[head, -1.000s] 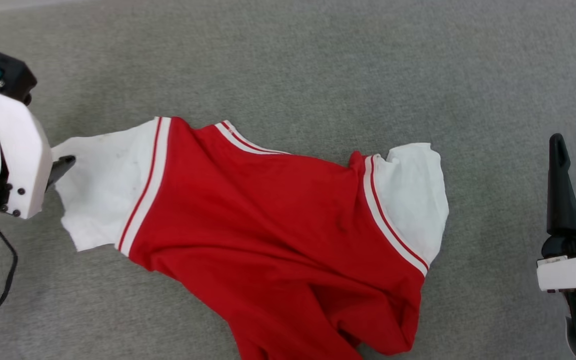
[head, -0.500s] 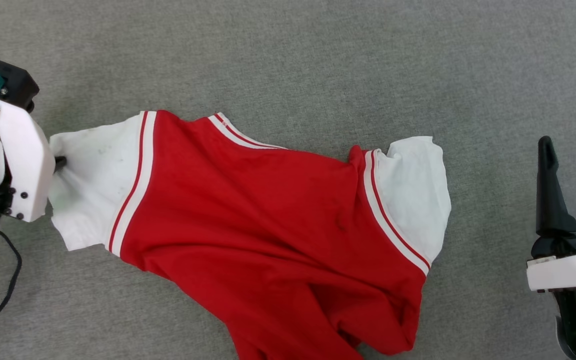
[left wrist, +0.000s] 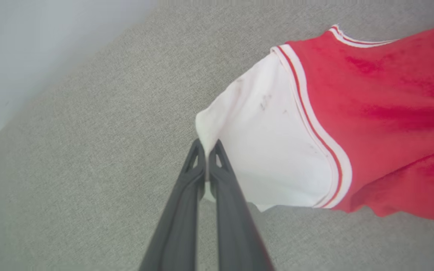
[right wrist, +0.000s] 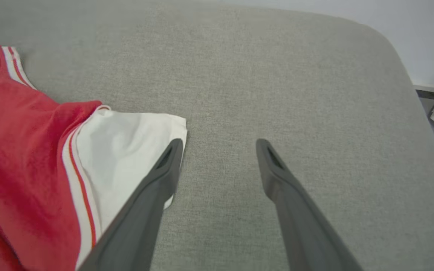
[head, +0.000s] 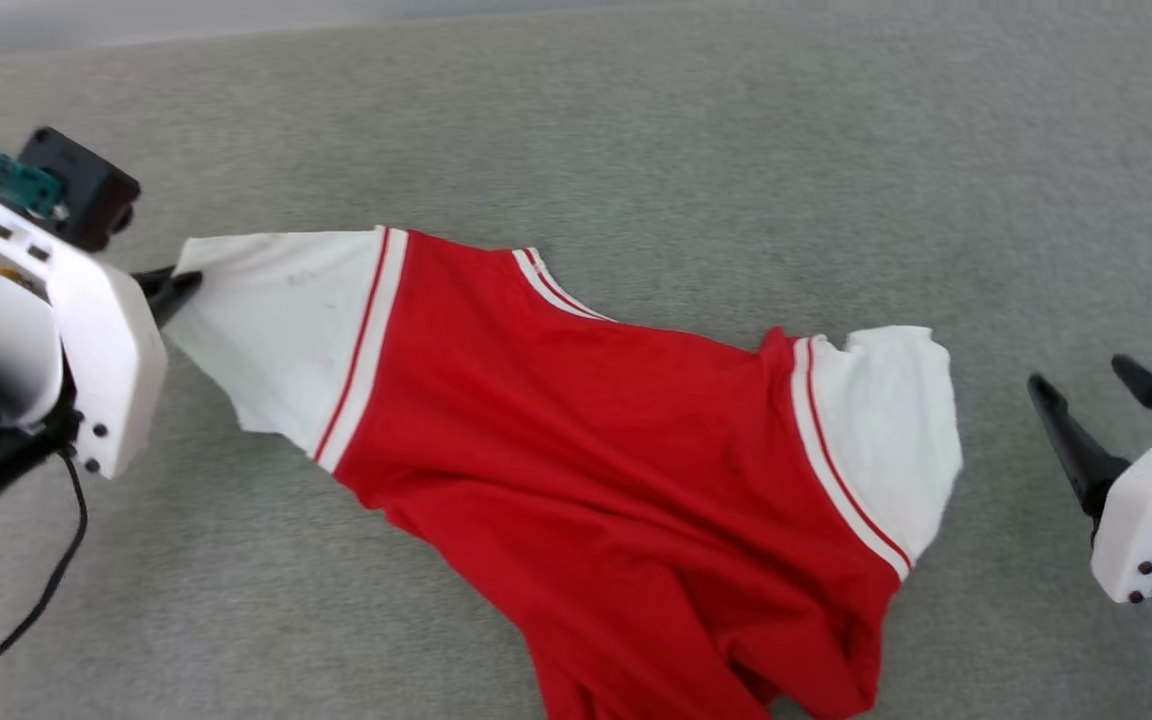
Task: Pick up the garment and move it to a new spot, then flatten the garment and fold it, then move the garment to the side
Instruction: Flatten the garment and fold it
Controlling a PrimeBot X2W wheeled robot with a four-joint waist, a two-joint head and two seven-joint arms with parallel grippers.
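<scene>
the garment (head: 616,450) lies crumpled on the grey bench (head: 736,150). left tool (left wrist: 206,145) is pressed together, pinching the garment's white sleeve edge. right tool (right wrist: 220,142) is spread, just beside the opposite sleeve.

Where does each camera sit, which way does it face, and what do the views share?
Head view: on the head, looking down at the shirt on the grey surface; left gripper at left, right gripper at right.
Left wrist view: on the left wrist, along shut fingers pinching one white sleeve.
Right wrist view: on the right wrist, along spread fingers beside the other sleeve.
Shared: all show the shirt.
</scene>
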